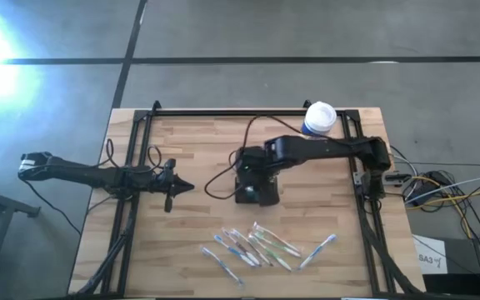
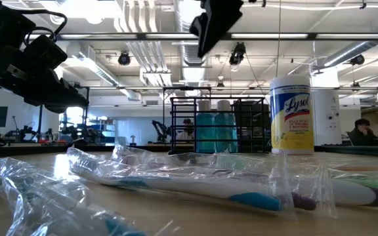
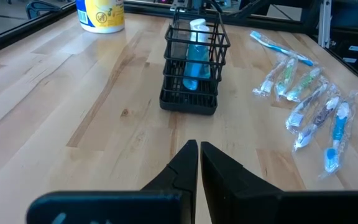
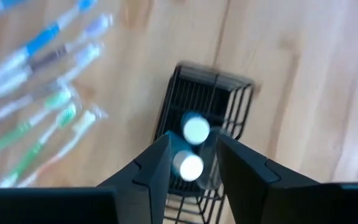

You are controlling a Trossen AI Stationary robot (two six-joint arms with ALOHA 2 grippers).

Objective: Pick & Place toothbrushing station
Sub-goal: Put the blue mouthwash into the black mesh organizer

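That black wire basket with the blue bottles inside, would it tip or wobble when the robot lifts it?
The black wire basket looks stiff, so it probably keeps its shape. It stands tall on a narrow base, so a sideways push might tip it. The blue bottles stand loose inside and may rattle or shift, probably making it heavier than it looks.

One station (image 3: 189, 68), two bottles (image 3: 194, 53), one canister (image 3: 100, 14), several wrapped toothbrushes (image 3: 319, 112).

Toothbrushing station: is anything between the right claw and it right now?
Nothing visible. The right claw hangs directly over the toothbrushing station, fingers apart, straddling two white-capped bottles standing inside it. The wrapped toothbrushes lie apart, off to one side. The left claw waits shut, well clear.
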